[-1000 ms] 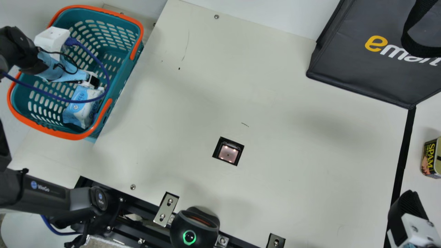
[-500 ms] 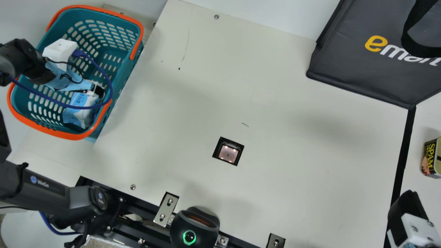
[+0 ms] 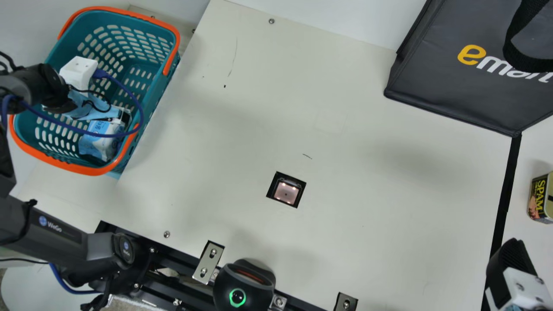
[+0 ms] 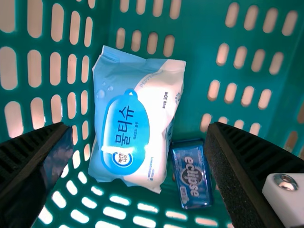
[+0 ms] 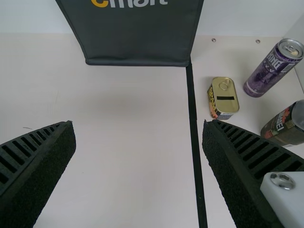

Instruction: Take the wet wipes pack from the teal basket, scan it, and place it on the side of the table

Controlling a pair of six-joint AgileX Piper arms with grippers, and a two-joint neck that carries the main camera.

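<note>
Left wrist view: inside basket point(image 4: 199, 38), blue packet point(image 4: 191, 175) lies just beside wipes pack point(image 4: 126, 123); left end effector point(image 3: 125, 117), overhead, wide open, grips nothing.

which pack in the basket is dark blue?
The small pack, beside the wipes pack. The wipes pack is larger, light blue and white.

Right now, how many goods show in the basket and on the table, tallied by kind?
Packs (wet wipes pack, small blue pack): 2
Containers (squat tin, purple can, dark cylinder): 3
Total: 5
</note>
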